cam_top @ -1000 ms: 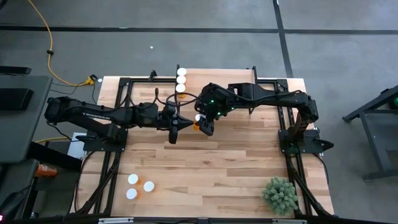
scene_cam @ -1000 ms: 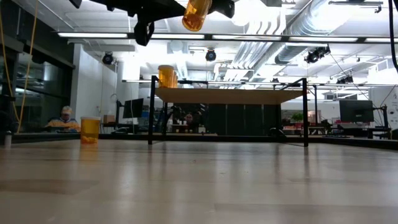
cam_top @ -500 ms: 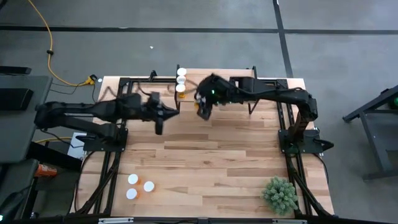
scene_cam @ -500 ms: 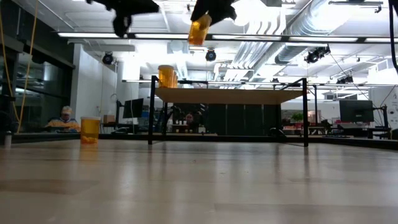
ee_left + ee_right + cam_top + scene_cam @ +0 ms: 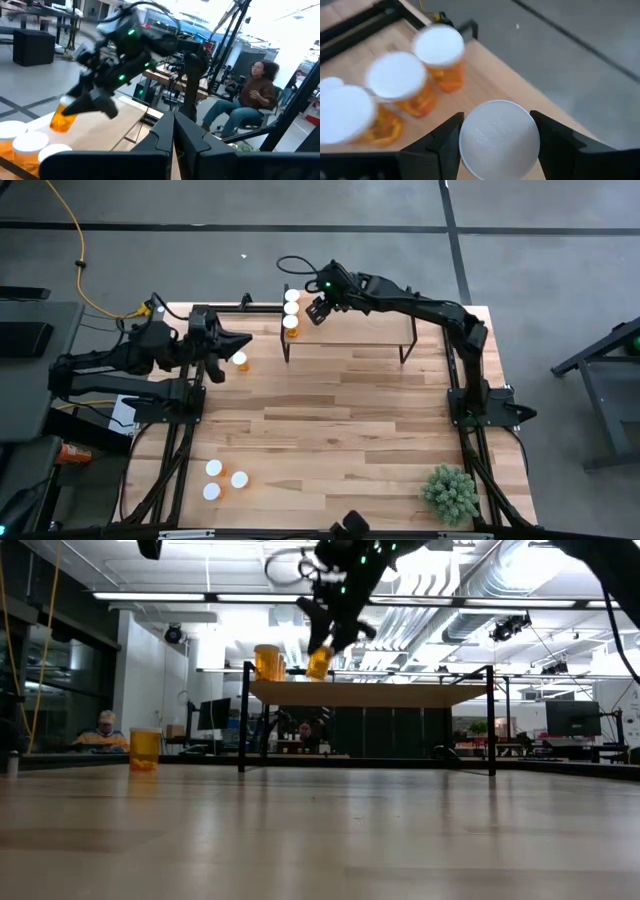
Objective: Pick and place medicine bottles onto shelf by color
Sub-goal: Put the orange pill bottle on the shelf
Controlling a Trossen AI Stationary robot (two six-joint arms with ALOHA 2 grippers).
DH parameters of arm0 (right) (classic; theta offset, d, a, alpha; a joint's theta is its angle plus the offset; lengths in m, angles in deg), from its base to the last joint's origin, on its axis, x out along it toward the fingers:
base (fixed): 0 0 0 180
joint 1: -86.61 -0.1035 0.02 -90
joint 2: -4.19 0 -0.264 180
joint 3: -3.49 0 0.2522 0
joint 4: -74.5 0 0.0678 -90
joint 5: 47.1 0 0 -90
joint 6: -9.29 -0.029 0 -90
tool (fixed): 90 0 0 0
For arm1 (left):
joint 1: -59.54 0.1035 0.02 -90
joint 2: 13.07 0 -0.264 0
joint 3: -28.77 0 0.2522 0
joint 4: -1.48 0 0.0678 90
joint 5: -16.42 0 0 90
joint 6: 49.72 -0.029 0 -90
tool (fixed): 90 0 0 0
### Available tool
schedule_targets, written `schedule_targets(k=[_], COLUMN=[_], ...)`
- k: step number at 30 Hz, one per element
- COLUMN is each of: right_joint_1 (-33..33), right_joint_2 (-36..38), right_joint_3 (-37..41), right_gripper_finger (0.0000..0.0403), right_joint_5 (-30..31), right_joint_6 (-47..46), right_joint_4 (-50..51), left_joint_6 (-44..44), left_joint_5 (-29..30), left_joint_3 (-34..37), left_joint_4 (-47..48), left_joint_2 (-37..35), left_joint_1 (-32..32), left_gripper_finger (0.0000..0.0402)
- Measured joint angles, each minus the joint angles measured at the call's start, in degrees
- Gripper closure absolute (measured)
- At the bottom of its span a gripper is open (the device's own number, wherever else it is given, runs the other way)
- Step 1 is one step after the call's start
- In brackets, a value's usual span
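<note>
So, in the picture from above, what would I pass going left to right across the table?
Shut left gripper → lone white-capped amber pill bottle → row of white-capped amber bottles on the light-wood shelf → right gripper holding a bottle → green bushy plant.

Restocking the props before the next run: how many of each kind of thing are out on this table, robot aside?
medicine bottles: 8 (3 on the shelf, 1 in the right gripper, 4 on the table)
shelf: 1
green plant: 1
Total: 10
</note>
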Motion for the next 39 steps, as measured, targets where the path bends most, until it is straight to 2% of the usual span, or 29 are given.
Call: schedule_targets(k=[13,26,39], right_joint_1=[-0.44,-0.02,0.22], right_joint_2=[-2.7,-3.68,-4.79], right_joint_3=[0.0,0.02,0.11], right_gripper_finger=[0.0205,0.0205,0.0148], right_joint_5=[-1.2,-1.96,-2.73], right_joint_6=[2.24,3.42,2.53], right_joint_4=[-4.72,-5.09,-7.07], left_joint_6=[1.5,1.54,1.54], left_joint_5=[-0.17,-0.54,-0.49], left_joint_3=[0.0,0.0,0.0], left_joint_4=[-0.01,-0.16,-0.18], left_joint_2=[3.23,4.12,4.11], left_joint_1=[0.0,-0.02,-0.02], left_gripper_finger=[0.0401,0.0401,0.0401])
